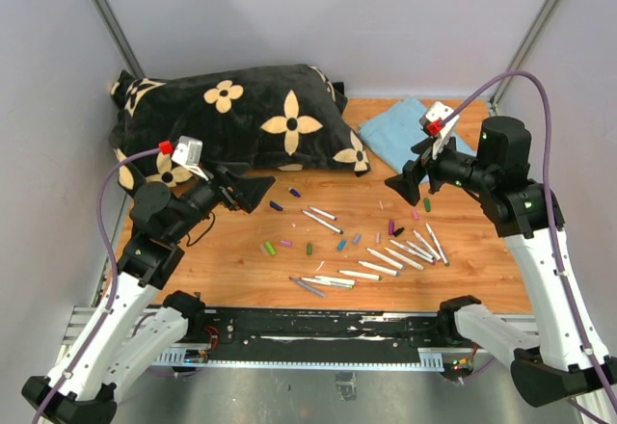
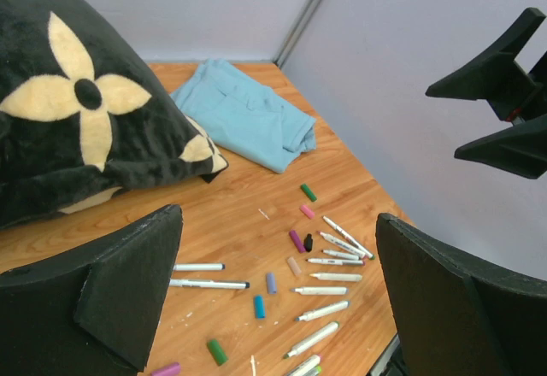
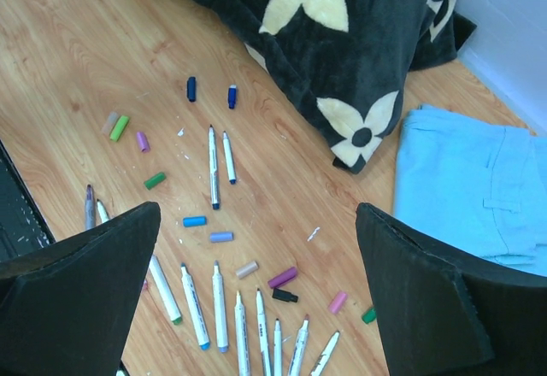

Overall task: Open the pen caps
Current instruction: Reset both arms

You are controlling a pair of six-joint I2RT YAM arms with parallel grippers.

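Observation:
Loose pen caps lie scattered on the wooden table: a blue cap (image 3: 194, 220), a lavender one (image 3: 221, 237), a purple one (image 3: 283, 277), a black one (image 3: 285, 295), a pink one (image 3: 338, 302) and a green cap (image 2: 216, 351). Among them lie white-barrelled pens (image 1: 395, 255) with bare tips, and two more pens (image 3: 214, 167) lie apart. My left gripper (image 1: 253, 193) (image 2: 280, 256) hovers open above the table's left part, holding nothing. From the right, my right gripper (image 1: 405, 169) (image 3: 258, 222) hangs open over the pens, also holding nothing.
A black pillow with cream flowers (image 1: 231, 116) fills the back left of the table. A folded light blue cloth (image 1: 405, 135) lies at the back right. Grey walls close in the table on three sides.

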